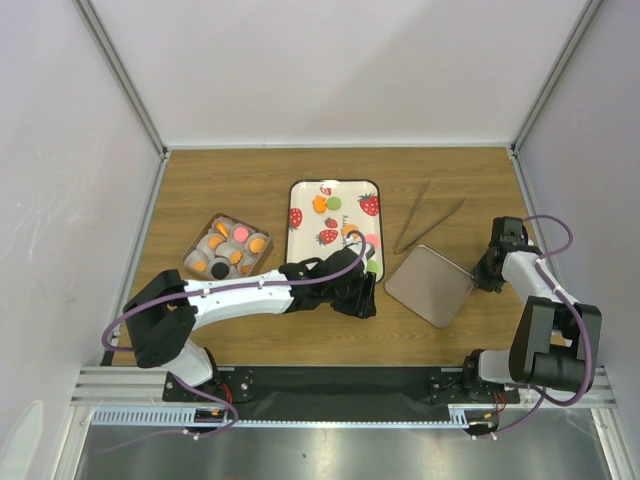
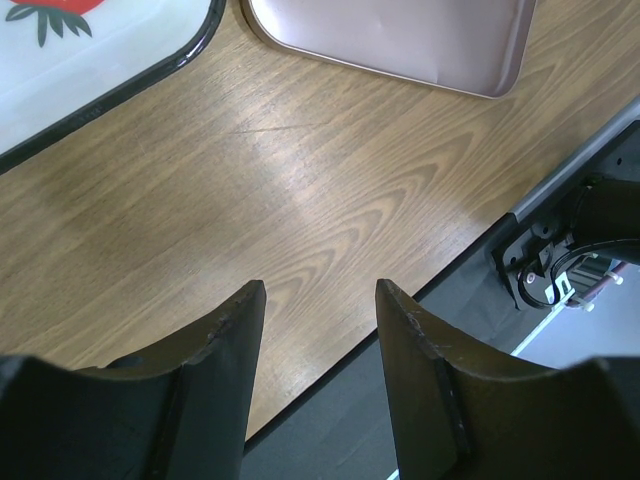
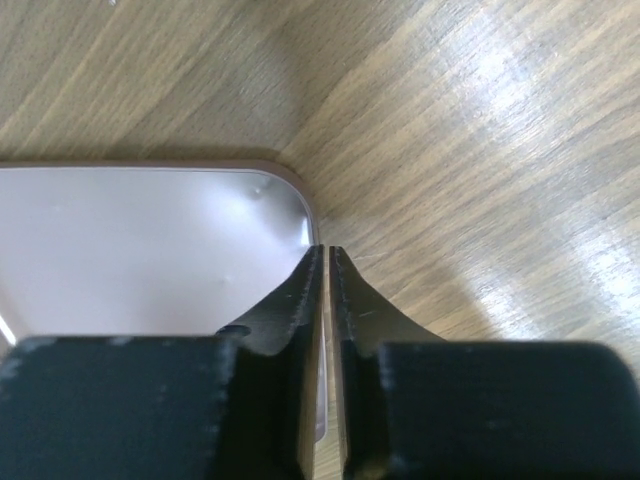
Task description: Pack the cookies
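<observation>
Several cookies lie on a white strawberry-print tray: an orange one, a green one and a pink one among them. More orange, pink and black cookies sit in paper cups in a brown box at the left. My left gripper is open and empty, above bare wood by the tray's near right corner. My right gripper is shut on the right edge of a flat pink lid, and the lid's rim runs between its fingers.
Metal tongs lie on the wood behind the lid. The lid and the tray's corner show at the top of the left wrist view. The table's front edge and black rail are just on my side of the left gripper.
</observation>
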Controlling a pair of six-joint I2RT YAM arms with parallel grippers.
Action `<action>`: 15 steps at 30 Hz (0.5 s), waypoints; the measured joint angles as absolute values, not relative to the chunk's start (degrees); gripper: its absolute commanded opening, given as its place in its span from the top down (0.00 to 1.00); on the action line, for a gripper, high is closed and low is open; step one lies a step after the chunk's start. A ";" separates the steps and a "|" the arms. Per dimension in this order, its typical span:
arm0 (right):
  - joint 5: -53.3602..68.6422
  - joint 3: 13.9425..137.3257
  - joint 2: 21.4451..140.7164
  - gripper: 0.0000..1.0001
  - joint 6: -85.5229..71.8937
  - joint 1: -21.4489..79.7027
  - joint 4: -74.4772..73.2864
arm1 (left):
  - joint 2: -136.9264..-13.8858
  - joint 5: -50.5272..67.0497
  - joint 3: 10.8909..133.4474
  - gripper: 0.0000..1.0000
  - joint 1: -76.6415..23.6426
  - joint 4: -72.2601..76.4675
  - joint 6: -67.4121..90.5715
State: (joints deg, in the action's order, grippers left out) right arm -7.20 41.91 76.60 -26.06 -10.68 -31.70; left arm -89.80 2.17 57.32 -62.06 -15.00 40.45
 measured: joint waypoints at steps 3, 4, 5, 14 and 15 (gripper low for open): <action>-7.25 41.91 76.60 0.73 -26.20 -10.11 -31.99 | -89.80 2.17 57.32 0.45 -62.06 -14.90 40.42; -7.29 41.91 76.60 0.72 -26.33 -9.69 -31.99 | -89.80 2.17 57.32 0.46 -62.06 -14.85 40.42; -7.29 41.91 76.60 0.69 -26.48 -9.23 -32.01 | -89.80 2.17 57.32 0.46 -62.06 -14.79 40.42; -7.14 39.59 76.60 0.66 -30.11 -3.88 -31.40 | -89.71 2.20 56.42 0.46 -62.00 -14.24 40.38; -7.11 39.00 76.60 0.66 -30.65 -3.40 -31.33 | -89.65 2.20 56.21 0.46 -61.95 -14.22 40.34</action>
